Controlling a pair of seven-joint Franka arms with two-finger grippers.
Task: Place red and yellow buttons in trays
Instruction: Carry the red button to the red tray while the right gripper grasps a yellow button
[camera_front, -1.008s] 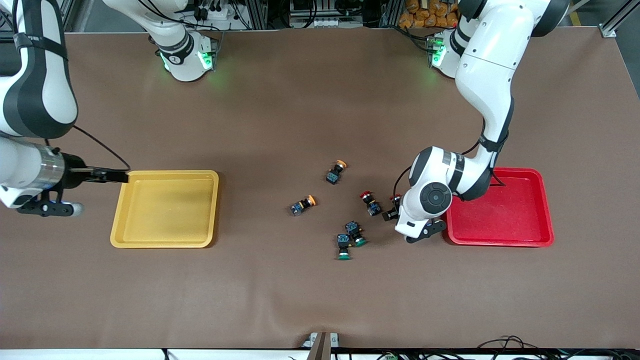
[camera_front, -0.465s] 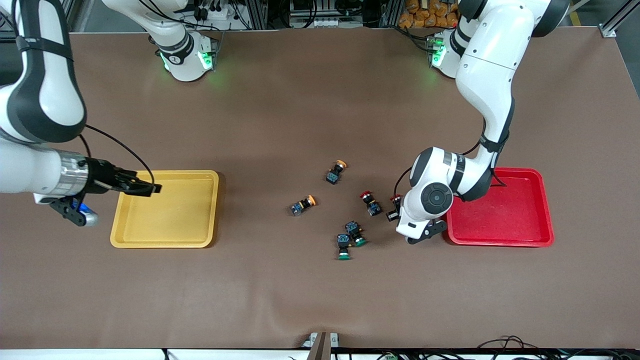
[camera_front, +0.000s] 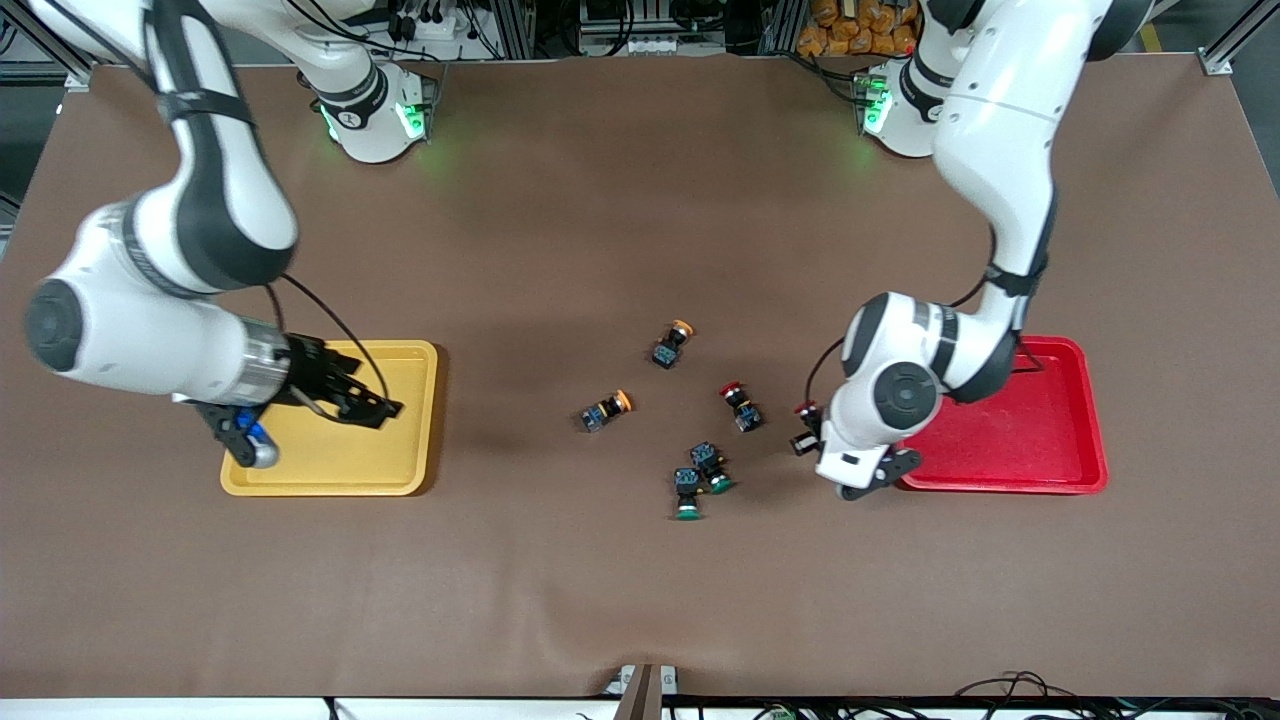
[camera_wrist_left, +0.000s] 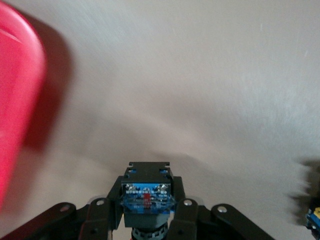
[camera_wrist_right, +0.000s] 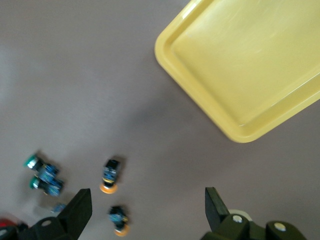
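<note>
My left gripper (camera_front: 808, 432) is shut on a red button (camera_front: 804, 410), held just above the table beside the red tray (camera_front: 1000, 475). In the left wrist view the button's dark body (camera_wrist_left: 147, 192) sits between the fingers, with the red tray (camera_wrist_left: 15, 100) off to one side. Another red button (camera_front: 741, 406) lies on the table. Two yellow buttons (camera_front: 672, 342) (camera_front: 606, 409) lie near the middle; they also show in the right wrist view (camera_wrist_right: 109, 177) (camera_wrist_right: 118, 220). My right gripper (camera_front: 378, 408) is open and empty over the yellow tray (camera_front: 330, 485).
Two green-capped buttons (camera_front: 710, 467) (camera_front: 687, 494) lie close together, nearer the front camera than the red button on the table. Both trays hold nothing. The yellow tray (camera_wrist_right: 250, 65) fills a corner of the right wrist view.
My right arm has swung its gripper from beside the yellow tray to over it, toward the buttons. My left gripper has shifted slightly toward the red tray with the red button.
</note>
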